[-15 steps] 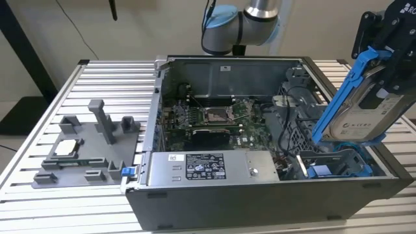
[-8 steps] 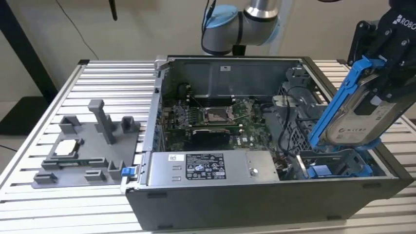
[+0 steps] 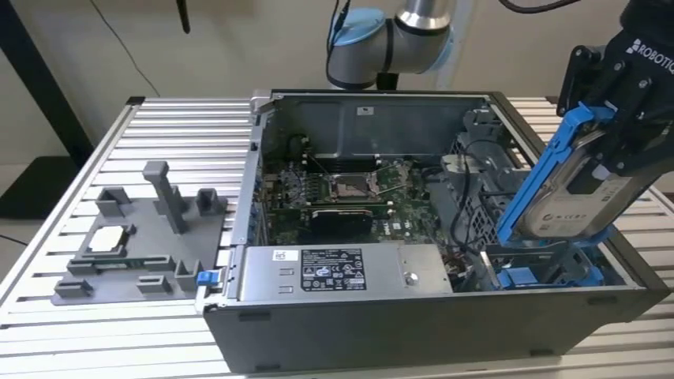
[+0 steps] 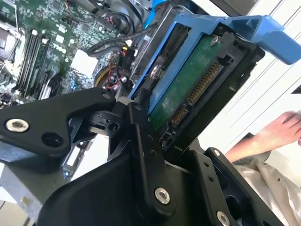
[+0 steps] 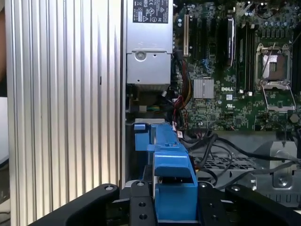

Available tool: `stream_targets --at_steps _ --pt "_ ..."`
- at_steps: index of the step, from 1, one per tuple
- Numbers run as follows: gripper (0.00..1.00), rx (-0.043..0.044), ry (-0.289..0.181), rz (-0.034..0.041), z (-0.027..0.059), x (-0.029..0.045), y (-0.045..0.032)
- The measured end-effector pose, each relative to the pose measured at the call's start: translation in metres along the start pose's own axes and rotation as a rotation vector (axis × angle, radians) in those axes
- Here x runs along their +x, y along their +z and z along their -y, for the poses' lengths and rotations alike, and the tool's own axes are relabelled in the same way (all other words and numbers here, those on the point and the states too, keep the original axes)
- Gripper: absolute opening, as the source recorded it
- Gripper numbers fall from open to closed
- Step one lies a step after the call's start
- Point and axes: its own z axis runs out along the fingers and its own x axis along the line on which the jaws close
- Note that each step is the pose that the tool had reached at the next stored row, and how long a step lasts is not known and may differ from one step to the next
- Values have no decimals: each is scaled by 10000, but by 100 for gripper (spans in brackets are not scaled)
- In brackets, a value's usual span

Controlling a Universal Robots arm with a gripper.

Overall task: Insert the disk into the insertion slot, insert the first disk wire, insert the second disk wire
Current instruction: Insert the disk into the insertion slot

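Observation:
The disk [image 3: 574, 193], silver-grey with a white label, sits clipped in a bright blue carrier [image 3: 548, 158]. My gripper [image 3: 616, 162] is shut on it and holds it nearly upright in the air. It hangs over the front corner of the open computer case on the exterior view's right. Just below its lower end is the insertion slot [image 3: 523, 278], a grey bay with blue side rails. In the second wrist view the disk's green circuit board [image 4: 188, 89] and connector face the camera between black fingers [image 4: 141, 136]. Black and red cables [image 5: 207, 141] lie loose beside the bay.
The open case [image 3: 421, 332] stands on a slatted aluminium table [image 3: 63, 316]. The power supply [image 3: 337, 272] lies along the case's front, the motherboard [image 3: 337, 189] behind it. A grey fixture [image 3: 137, 237] stands on the exterior view's left. A person's hand [image 4: 282, 127] rests beyond the case.

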Motion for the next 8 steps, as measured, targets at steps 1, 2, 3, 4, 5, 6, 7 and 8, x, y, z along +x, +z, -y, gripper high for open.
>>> stream_targets --at_steps 1,2,3,4,5,6,7,8 --pt "0 0 0 12 0 0 12" --pt "0 -1 -1 27 1 1 23" --pt "0 -1 -1 49 1 1 36" --pt "0 -1 0 65 3 1 49" --pt "0 -1 -3 84 8 1 64" --pt "0 -2 -4 105 13 1 78" --pt "0 -2 -5 125 17 1 89" --pt "0 -3 -6 145 22 1 101"
